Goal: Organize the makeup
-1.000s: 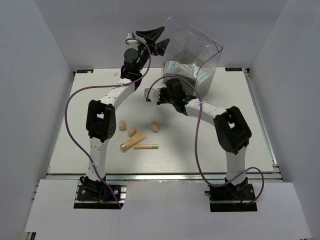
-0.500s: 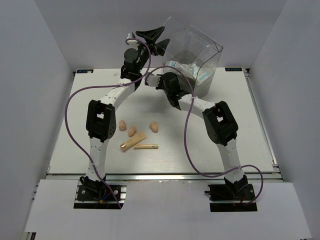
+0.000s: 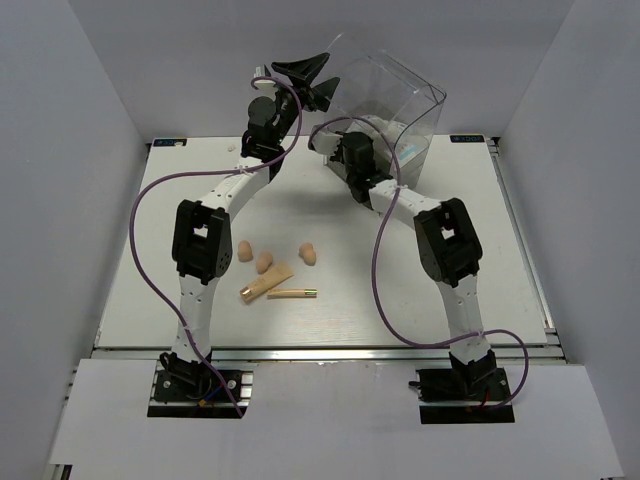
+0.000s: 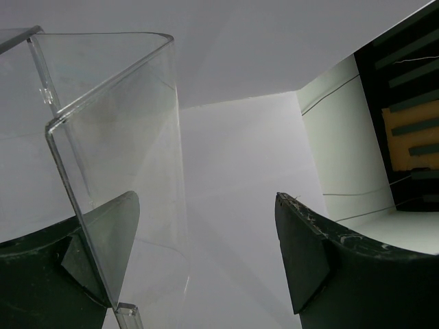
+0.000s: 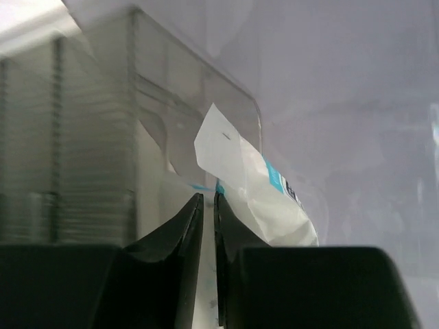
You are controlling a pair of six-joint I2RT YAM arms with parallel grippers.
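The clear plastic box (image 3: pixel 390 95) stands tilted at the back of the table. My left gripper (image 3: pixel 306 76) is open, and its jaws straddle the box's clear wall (image 4: pixel 116 178). My right gripper (image 3: pixel 322 137) is at the box's open side, shut on a white blue-printed packet (image 5: pixel 250 181) that reaches into the box. Another packet (image 3: pixel 405 152) shows through the box wall. Three peach sponges (image 3: pixel 244 250) (image 3: pixel 264 262) (image 3: pixel 310 254), the beige tube (image 3: pixel 268 283) and the thin gold stick (image 3: pixel 292 293) lie on the table in front of the left arm.
White walls close in the table (image 3: pixel 480 260) on the left, right and back. The left arm's upper link (image 3: pixel 198 245) stands just left of the sponges. A small peach thing (image 3: pixel 233 147) lies at the back left by the left arm.
My right gripper has risen from just in front of the box and moved back to the box's opening, carrying the packet. The left gripper and the box have not moved.
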